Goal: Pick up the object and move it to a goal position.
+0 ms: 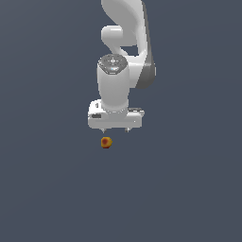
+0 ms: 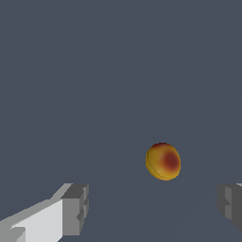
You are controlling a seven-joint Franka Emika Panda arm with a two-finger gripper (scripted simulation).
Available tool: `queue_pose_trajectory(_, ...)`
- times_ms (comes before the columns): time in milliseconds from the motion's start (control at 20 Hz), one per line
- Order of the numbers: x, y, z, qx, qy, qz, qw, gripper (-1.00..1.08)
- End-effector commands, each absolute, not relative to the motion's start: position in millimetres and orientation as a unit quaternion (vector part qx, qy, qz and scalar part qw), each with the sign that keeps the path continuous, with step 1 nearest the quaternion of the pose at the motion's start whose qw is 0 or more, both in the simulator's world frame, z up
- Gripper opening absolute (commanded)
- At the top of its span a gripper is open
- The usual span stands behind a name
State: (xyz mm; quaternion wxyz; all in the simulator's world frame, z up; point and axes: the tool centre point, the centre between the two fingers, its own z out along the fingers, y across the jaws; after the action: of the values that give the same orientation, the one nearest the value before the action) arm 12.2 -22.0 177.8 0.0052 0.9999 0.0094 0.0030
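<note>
The object (image 1: 107,142) is a small roundish ball, mottled red, orange and yellow, lying on the dark grey floor. In the exterior view it sits just below the white hand, toward that view's left side of it. My gripper (image 1: 115,129) points down above it, and only its short fingertips show under the hand. In the wrist view the object (image 2: 163,161) lies on the floor beyond the gap between the two grey fingertips (image 2: 75,208), which stand wide apart. The gripper (image 2: 153,208) is open and holds nothing.
The white arm (image 1: 124,38) rises behind the hand toward the top of the exterior view. The dark grey floor (image 1: 47,189) spreads flat all around.
</note>
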Motion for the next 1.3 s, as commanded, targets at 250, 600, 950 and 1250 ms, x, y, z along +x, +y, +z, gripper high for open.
queue_pose_trajectory(250,9.3,-33.5,158.9,1.000,0.025,0.002,0.004,1.00)
queue_pose_trajectory(600,0.2,-57.5,118.9,0.998,0.060,0.001,0.002,1.00)
queue_pose_trajectory(950,-8.8,-74.2,90.8,0.996,0.085,0.000,0.000,1.00)
queue_pose_trajectory(1250,-10.9,-77.2,85.9,0.996,0.088,-0.001,0.000,1.00)
